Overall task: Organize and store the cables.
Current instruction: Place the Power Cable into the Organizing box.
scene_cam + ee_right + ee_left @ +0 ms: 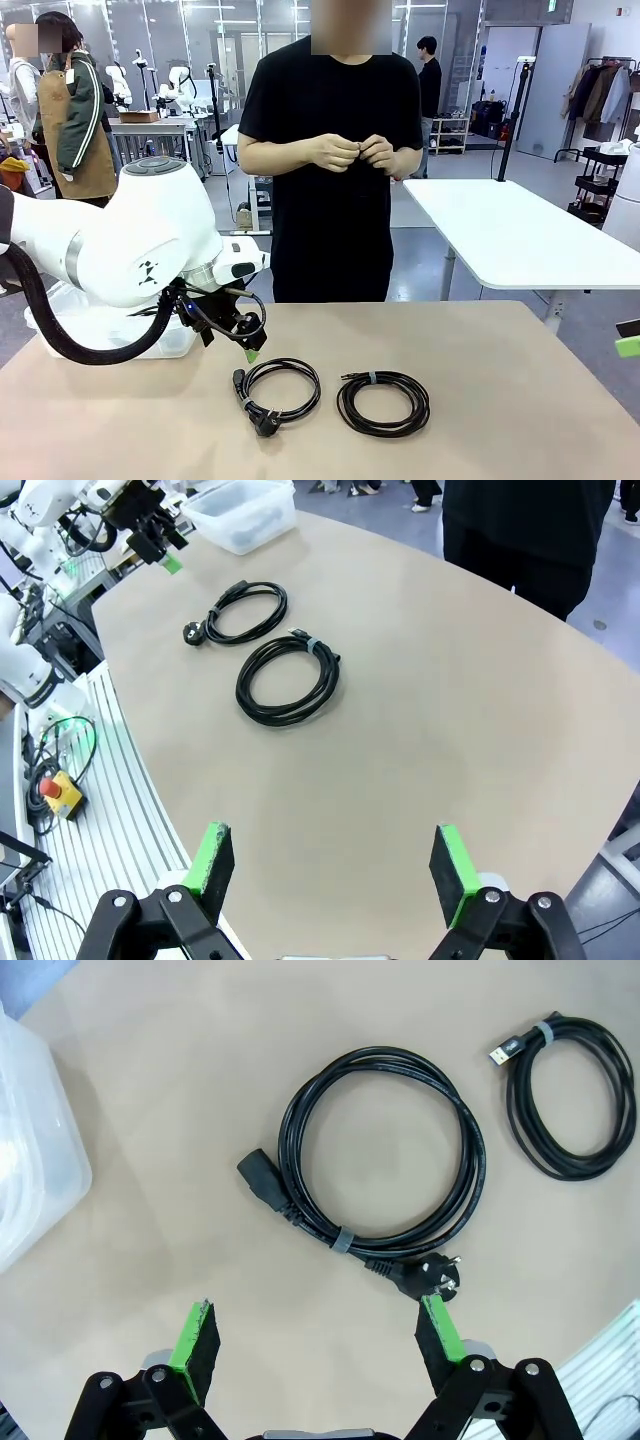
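Note:
Two cables lie as black coils side by side on the tan table (500,400). The left cable, a power cord (266,424) (343,1241) (283,602), has a grey band and a round plug. To its right lies the thinner USB cable (371,378) (520,1110) (312,646), also banded. My left gripper (250,350) (318,1335) hovers open just above and behind the power cord, holding nothing. My right gripper (332,860) is open and empty over the table's right side, far from both coils; one green pad (628,346) pokes in at the right edge of the front view.
A clear plastic bin (60,315) (30,1160) (245,510) stands at the table's left, behind my left arm. A person stands at the far edge with both hands (350,152) held together at chest height. A second white table (520,230) stands behind to the right.

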Tool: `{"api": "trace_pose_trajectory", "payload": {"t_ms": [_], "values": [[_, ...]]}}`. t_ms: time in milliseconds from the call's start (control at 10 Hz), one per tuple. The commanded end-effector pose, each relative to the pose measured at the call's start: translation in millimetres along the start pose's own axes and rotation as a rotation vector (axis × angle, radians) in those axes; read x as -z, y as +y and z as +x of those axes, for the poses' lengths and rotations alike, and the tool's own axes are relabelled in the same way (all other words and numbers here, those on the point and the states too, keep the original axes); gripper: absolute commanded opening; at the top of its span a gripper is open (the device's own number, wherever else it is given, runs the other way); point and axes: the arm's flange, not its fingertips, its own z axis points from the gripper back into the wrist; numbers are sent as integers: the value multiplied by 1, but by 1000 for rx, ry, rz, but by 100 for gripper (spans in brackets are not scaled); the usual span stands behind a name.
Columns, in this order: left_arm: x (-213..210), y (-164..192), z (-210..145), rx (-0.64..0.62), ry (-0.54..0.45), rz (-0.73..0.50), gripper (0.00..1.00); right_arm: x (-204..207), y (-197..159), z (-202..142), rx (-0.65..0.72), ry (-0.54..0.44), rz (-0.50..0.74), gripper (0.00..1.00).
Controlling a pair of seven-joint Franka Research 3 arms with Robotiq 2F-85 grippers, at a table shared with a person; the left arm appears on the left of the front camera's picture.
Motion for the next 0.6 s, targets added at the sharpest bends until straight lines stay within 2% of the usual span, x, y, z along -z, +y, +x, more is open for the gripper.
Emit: {"api": "trace_pose_trajectory", "payload": {"t_ms": [0,100,500], "values": [[3,-7,3,-6,1,44,100,0,-3,1,-11,-15,-2,100],[6,-15,8,0,17,40,100,0,-3,1,-11,-15,-2,100],[19,-15,19,-170,186,6,100,0,-3,1,-11,-15,-2,100]]}}
